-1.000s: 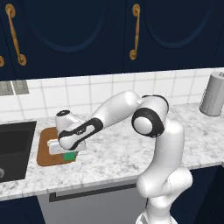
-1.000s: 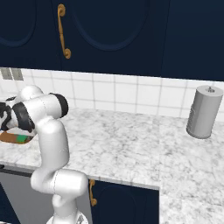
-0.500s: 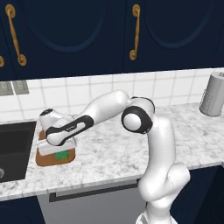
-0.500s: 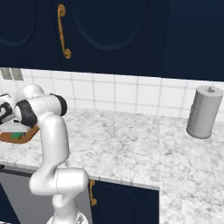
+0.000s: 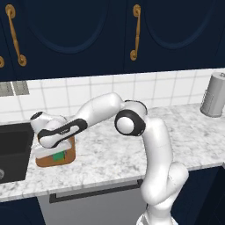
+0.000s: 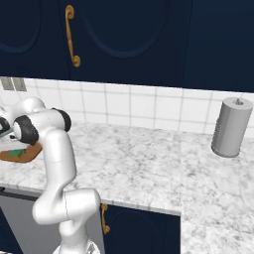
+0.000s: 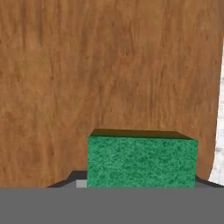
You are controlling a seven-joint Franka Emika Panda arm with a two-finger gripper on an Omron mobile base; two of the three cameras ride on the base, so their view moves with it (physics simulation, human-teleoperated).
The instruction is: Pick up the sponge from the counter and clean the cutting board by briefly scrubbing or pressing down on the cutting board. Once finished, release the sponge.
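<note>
The brown wooden cutting board (image 5: 68, 154) lies on the marble counter (image 5: 118, 154) beside the sink. My gripper (image 5: 53, 151) hangs low over the middle of the board's front part, shut on the green sponge (image 5: 58, 156). In the hand view the sponge (image 7: 142, 159) sits between the dark fingertips (image 7: 65, 180), its green face toward the camera, with the board's wood grain (image 7: 109, 65) close behind it. From the right base view the board (image 6: 27, 155) and a bit of the sponge (image 6: 17, 153) peek out beside my arm. Whether the sponge touches the board I cannot tell.
A dark sink basin (image 5: 13, 147) lies just left of the board. A grey canister (image 5: 214, 94) stands at the far right of the counter by the tiled wall. Dark blue cabinets with brass handles (image 5: 136, 33) hang overhead.
The hand has slid left over the cutting board toward the sink, carrying the sponge, and the arm has stretched out further. The jaws have tightened slightly on the sponge.
</note>
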